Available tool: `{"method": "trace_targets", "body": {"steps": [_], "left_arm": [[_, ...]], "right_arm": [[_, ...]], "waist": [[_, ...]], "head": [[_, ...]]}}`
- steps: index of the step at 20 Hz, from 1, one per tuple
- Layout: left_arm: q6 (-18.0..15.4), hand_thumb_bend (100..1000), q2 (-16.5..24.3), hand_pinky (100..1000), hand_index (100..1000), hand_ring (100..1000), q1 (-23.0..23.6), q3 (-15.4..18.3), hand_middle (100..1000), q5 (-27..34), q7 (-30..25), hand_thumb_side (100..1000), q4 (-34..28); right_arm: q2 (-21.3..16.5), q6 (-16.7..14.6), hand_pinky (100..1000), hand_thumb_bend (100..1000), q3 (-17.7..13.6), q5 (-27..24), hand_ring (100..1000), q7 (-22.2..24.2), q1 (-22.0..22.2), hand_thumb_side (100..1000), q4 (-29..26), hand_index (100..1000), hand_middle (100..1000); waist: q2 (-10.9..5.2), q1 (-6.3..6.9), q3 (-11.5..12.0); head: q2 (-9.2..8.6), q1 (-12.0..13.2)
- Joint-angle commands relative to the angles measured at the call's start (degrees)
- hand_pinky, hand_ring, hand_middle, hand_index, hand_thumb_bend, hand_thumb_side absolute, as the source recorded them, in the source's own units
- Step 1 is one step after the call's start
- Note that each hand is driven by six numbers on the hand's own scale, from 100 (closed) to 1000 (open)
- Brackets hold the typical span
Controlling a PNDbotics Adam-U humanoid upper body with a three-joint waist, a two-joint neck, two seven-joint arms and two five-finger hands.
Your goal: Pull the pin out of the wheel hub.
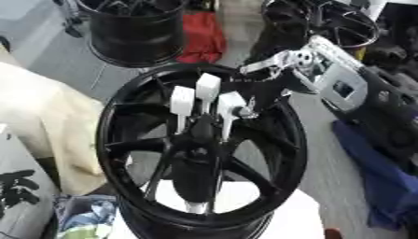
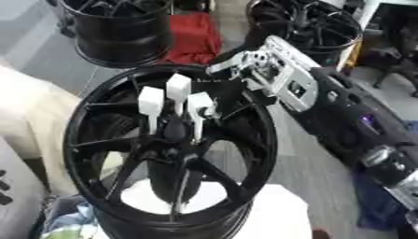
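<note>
A black spoked wheel hub point(image 1: 114, 140) lies face up in the middle of both views. Three white pins with cube-shaped heads stand upright at its centre: a left pin point(image 1: 181, 101), a middle pin point(image 1: 207, 87) and a lower right pin point(image 1: 229, 103). My right arm, with its silver wrist point(image 1: 298, 60), comes in from the upper right over the rim. My black right hand point(image 1: 260, 91) reaches the right pin's right side, dark against the dark spokes. The pins' lower ends are hidden in the hub's centre. My left hand shows in neither view.
Another black wheel point(image 1: 135, 32) stands at the back left and a further wheel point(image 2: 314, 23) at the back right. A red cloth point(image 1: 202, 35) lies between them. A blue cloth point(image 1: 379, 179) lies at the right and a beige cover point(image 1: 41, 121) at the left.
</note>
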Motion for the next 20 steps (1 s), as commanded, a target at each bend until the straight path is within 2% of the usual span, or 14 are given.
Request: {"method": "trace_targets", "body": {"steps": [1, 9, 14, 15, 17, 20], "left_arm": [[-2.1, 100, 1.0, 653, 829, 493, -0.6, 0.0, 575, 0.2, -2.2, 908, -1.2], [-1.9, 100, 1.0, 653, 829, 493, -0.7, -0.1, 575, 0.1, -2.2, 908, -1.3], [-1.9, 100, 1.0, 653, 829, 493, -0.7, -0.1, 575, 0.1, -2.2, 908, -1.3], [-1.9, 100, 1.0, 653, 829, 493, -0.7, -0.1, 575, 0.1, -2.2, 908, -1.3], [-1.9, 100, 1.0, 653, 829, 493, -0.7, -0.1, 575, 0.1, -2.2, 909, -1.3], [-1.9, 100, 1.0, 653, 829, 493, -0.6, 0.0, 575, 0.1, -2.2, 909, -1.3]], "right_arm": [[-0.3, -0.1, 882, 147, -0.4, 0.1, 839, 0.3, -0.9, 189, -0.3, 819, 733], [0.2, -0.8, 859, 100, -0.3, 0.3, 799, -0.4, -0.2, 140, 0.1, 752, 646], [-1.7, -0.9, 843, 100, 0.0, -0.7, 769, -1.7, 1.0, 124, -2.1, 696, 587], [-2.0, -0.8, 828, 100, -0.1, -0.9, 741, -2.1, 1.1, 101, -2.7, 640, 528], [-2.7, -0.5, 814, 100, -0.3, -1.4, 715, -3.2, 1.3, 100, -3.9, 589, 482], [-3.8, 0.3, 805, 100, -0.8, -2.1, 697, -5.0, 1.3, 100, -5.8, 556, 452]], "waist": [[-0.39, 0.48, 0.0], [-0.37, 0.49, 0.1], [-0.35, 0.45, 0.1], [-0.35, 0.45, 0.1], [-0.36, 0.44, 0.1], [-0.41, 0.42, 0.1]], "head": [[-0.2, 0.0], [-0.29, 0.0], [-0.45, 0.0], [-0.44, 0.0], [-0.45, 0.0], [-0.42, 0.1]]}}
